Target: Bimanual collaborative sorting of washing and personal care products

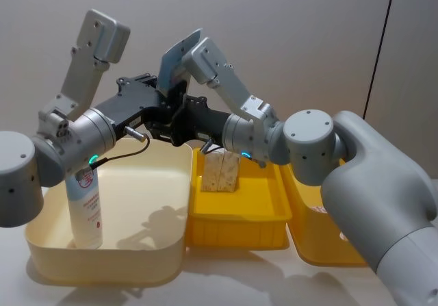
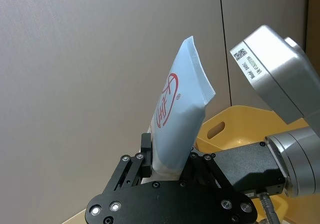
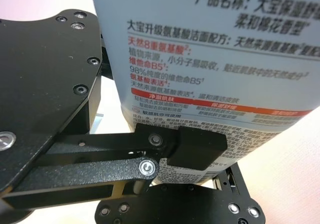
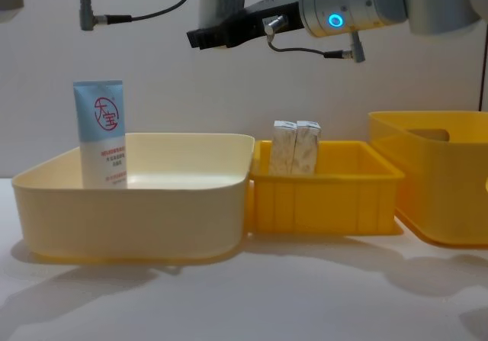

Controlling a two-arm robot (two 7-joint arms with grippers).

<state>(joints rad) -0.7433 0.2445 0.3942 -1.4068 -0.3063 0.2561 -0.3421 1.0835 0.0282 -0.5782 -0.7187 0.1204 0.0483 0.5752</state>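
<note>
Light-blue flat squeeze tube, head view: I see it upright between both grippers above the bins. Left wrist view: my left gripper pinches its lower end, crimped end up. Right wrist view: right gripper clamps the tube.

Three bins are set side by side on the table: the left bin, the middle bin touching it, and the right bin. A tube is stood upright in the left bin's left part. Two cartons are stood together in the middle bin.
</note>
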